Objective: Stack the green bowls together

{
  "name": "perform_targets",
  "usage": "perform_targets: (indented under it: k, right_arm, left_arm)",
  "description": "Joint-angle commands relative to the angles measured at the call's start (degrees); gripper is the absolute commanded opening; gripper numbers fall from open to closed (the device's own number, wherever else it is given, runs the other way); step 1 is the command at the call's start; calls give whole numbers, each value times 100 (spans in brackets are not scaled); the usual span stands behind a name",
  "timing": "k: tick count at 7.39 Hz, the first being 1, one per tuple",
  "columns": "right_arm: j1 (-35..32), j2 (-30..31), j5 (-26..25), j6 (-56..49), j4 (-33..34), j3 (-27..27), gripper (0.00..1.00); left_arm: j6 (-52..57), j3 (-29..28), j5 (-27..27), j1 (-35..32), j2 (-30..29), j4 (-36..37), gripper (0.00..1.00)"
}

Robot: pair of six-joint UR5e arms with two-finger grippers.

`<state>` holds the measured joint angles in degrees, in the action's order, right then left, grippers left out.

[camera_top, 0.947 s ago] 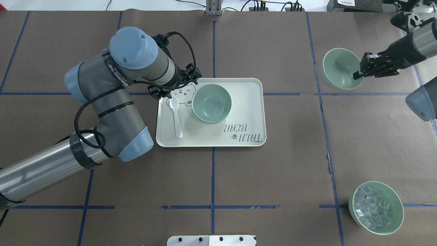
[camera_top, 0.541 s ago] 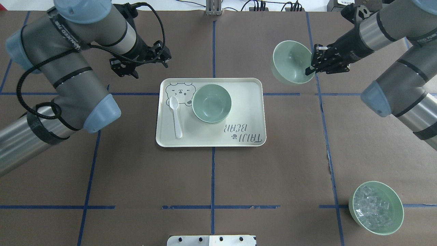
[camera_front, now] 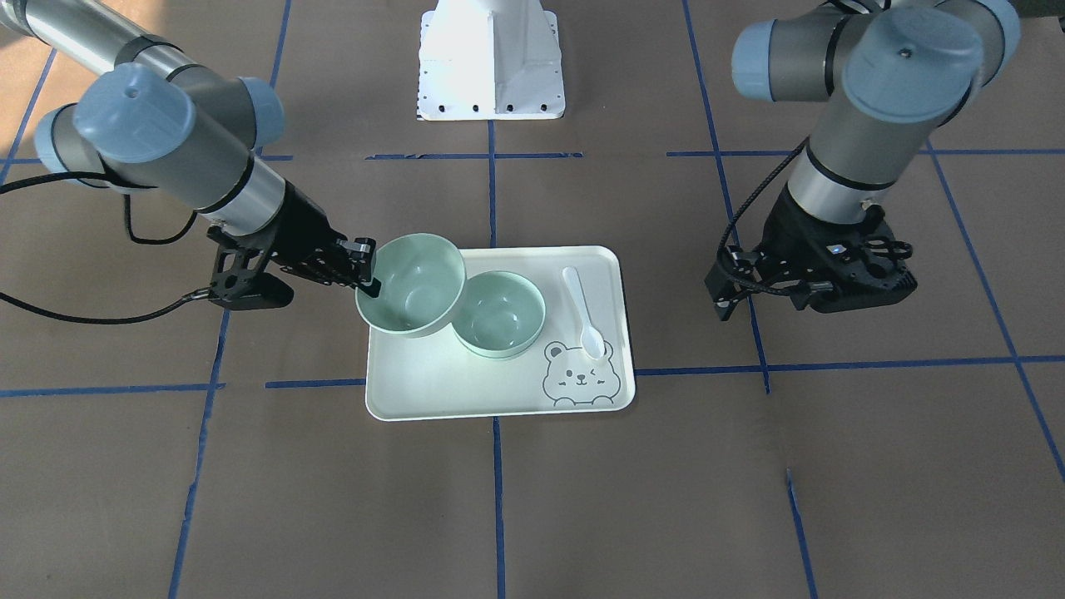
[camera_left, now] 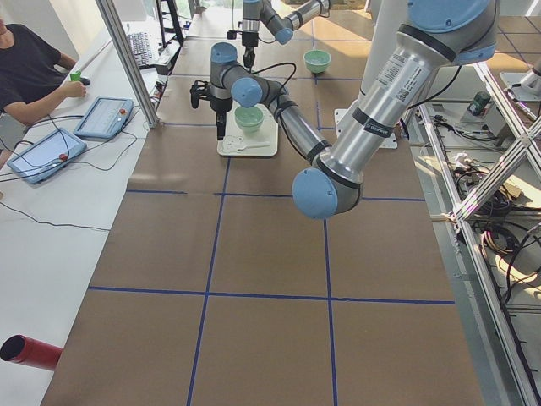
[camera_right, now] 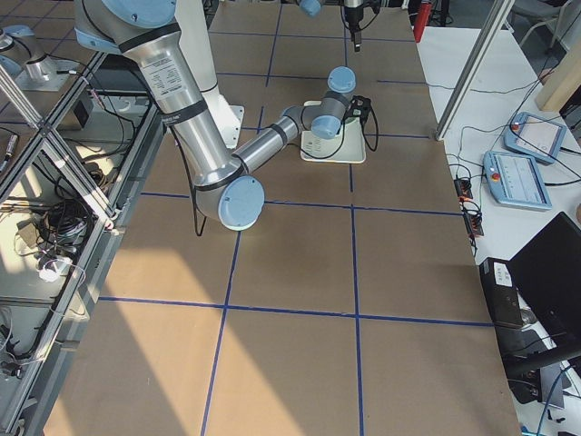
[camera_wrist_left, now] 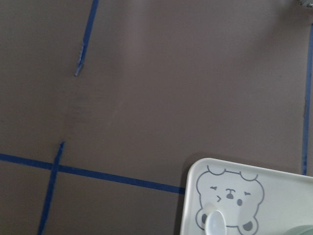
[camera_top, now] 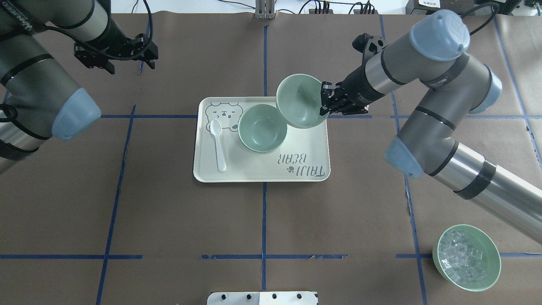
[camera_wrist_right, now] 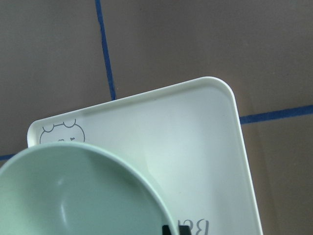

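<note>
The right gripper (camera_top: 324, 111) is pinched on the rim of a green bowl (camera_top: 298, 101), held tilted over a corner of the tray (camera_top: 262, 178), just beside a second green bowl (camera_top: 261, 127) resting on it. The left gripper (camera_top: 130, 65) is spread and empty, well apart from the tray. Only the overhead and left views show the cube-filled bowl (camera_top: 465, 257).

The cream tray (camera_top: 254, 171) bears the only words that can be read: "TAIJI BEAR" (camera_top: 303, 165), in grey outline capitals beside a small paw print, upside down in the overhead view. A line-drawn bear face (camera_top: 223, 115) fills the tray's opposite corner. The right wrist view catches only the letters "Be" (camera_wrist_right: 196, 228) of that wording, beside the rim of a green bowl (camera_wrist_right: 73, 196). White lettering on the left arm's black band (camera_top: 17, 21) is cut off and unreadable.
</note>
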<state>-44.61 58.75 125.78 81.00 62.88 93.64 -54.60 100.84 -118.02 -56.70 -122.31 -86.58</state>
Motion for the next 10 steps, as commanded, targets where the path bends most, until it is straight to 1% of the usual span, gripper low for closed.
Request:
perform_targets:
  k: [1, 3, 4, 5, 8, 9, 10]
  right_arm:
    - [539, -599, -622, 48, 1021, -47, 0]
    - [620, -671, -704, 47, 1051, -170, 0]
    - [637, -802, -730, 39, 1060, -345, 0]
    - [637, -908, -748, 39, 1060, -538, 0]
    - [673, -935, -792, 21, 1051, -601, 0]
    - [673, -935, -800, 38, 1051, -619, 88]
    - [673, -935, -809, 65, 1033, -593, 100]
  left_arm:
    - [860, 14, -2, -445, 276, 36, 100]
    - [1511, 6, -2, -736, 497, 53, 100]
    - [1679, 6, -10, -824, 549, 53, 100]
    - [1759, -3, -2, -869, 559, 62, 100]
    - [1822, -3, -10, -887, 629, 62, 100]
    - [1822, -3, -10, -895, 638, 53, 100]
    - [1822, -3, -10, -895, 638, 53, 100]
